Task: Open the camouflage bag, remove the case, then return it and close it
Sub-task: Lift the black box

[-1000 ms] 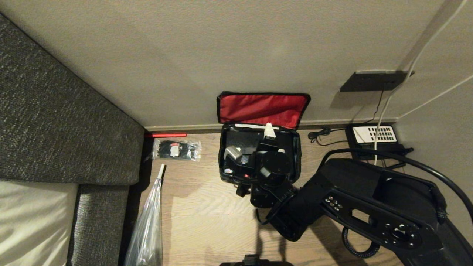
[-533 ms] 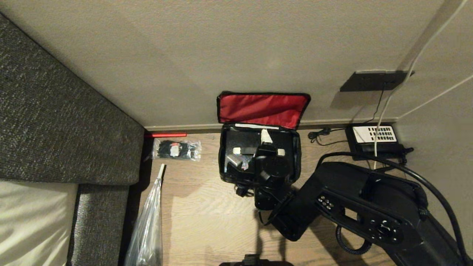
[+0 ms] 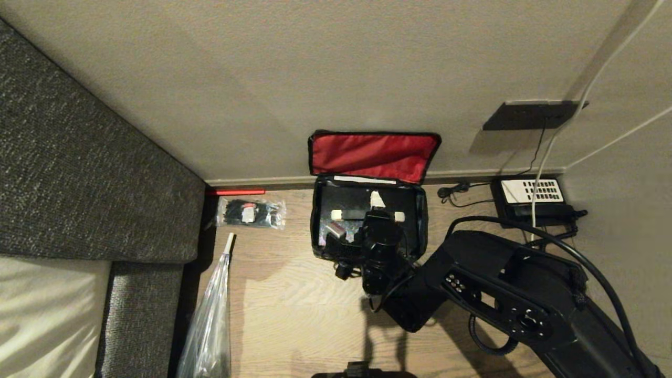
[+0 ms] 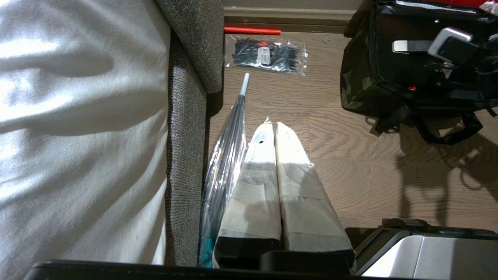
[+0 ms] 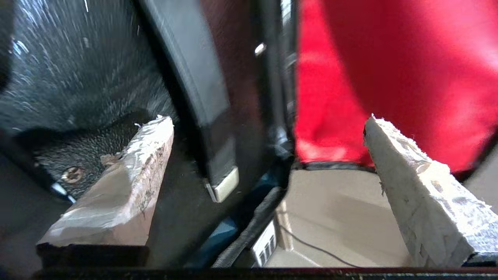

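The camouflage bag (image 3: 367,220) stands open on the floor against the wall, its red lid lining (image 3: 374,155) leaning back on the wall. The black case (image 3: 349,202) lies inside, its handle (image 3: 367,215) with white ends lying across the top. My right gripper (image 3: 376,209) hangs over the bag's opening, open. In the right wrist view the gripper (image 5: 268,120) has the handle (image 5: 218,155) between its wide-apart fingers (image 5: 128,175); neither finger touches it. My left gripper (image 4: 274,126) hangs shut over the bare floor beside the bed, well apart from the bag (image 4: 358,81).
A black telephone with white keypad (image 3: 530,191) and cables lie right of the bag. A packet of black ties (image 3: 251,212), a red rod (image 3: 234,192) and a plastic-wrapped umbrella (image 3: 210,315) lie left of it. A grey upholstered bed (image 3: 79,173) bounds the left.
My right gripper has drawn back toward the bag's near side and sunk lower, still open. The case handle's white ends, partly covered before, now both show. The bag has not moved.
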### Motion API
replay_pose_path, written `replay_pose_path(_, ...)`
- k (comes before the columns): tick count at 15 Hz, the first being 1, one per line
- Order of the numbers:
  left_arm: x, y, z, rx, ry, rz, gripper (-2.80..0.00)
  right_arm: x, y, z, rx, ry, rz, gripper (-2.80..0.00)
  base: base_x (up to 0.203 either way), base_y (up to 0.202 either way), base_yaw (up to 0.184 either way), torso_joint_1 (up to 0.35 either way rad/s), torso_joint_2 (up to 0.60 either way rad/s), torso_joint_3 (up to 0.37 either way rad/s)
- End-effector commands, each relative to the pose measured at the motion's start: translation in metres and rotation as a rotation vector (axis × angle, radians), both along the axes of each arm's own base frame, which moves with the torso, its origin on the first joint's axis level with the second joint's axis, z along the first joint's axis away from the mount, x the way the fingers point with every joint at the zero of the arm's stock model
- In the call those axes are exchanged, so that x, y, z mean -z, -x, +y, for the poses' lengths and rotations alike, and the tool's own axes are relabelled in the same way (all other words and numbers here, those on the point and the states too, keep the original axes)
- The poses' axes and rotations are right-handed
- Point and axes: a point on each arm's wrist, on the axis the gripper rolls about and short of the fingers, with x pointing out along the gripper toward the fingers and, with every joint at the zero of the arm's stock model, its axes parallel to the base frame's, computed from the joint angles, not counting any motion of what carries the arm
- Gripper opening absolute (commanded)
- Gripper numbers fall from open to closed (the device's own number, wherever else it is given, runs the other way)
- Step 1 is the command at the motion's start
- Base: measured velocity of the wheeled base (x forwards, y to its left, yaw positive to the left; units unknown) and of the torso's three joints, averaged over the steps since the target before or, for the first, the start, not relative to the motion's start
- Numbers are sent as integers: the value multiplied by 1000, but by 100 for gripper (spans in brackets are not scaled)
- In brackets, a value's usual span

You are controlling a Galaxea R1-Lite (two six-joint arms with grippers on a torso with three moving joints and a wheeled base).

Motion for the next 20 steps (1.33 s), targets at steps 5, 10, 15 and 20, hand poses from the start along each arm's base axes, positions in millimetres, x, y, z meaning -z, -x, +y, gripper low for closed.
replay_pose_path(5,1,0,0,-1,0,1,-280,8,-23,-4,37,-5,-19,0,0,0,0,0,0,0)
replay_pose_path(10,1,0,0,-1,0,1,-280,12,-36,-6,52,-9,-41,0,0,0,0,0,0,0)
replay_pose_path(15,1,0,0,-1,0,-1,-280,1,-48,-11,32,-12,-111,0,0,0,0,0,0,0)
replay_pose_path(20,1,0,0,-1,0,1,-280,-12,-55,-10,45,-4,-171,0,0,0,0,0,0,0)
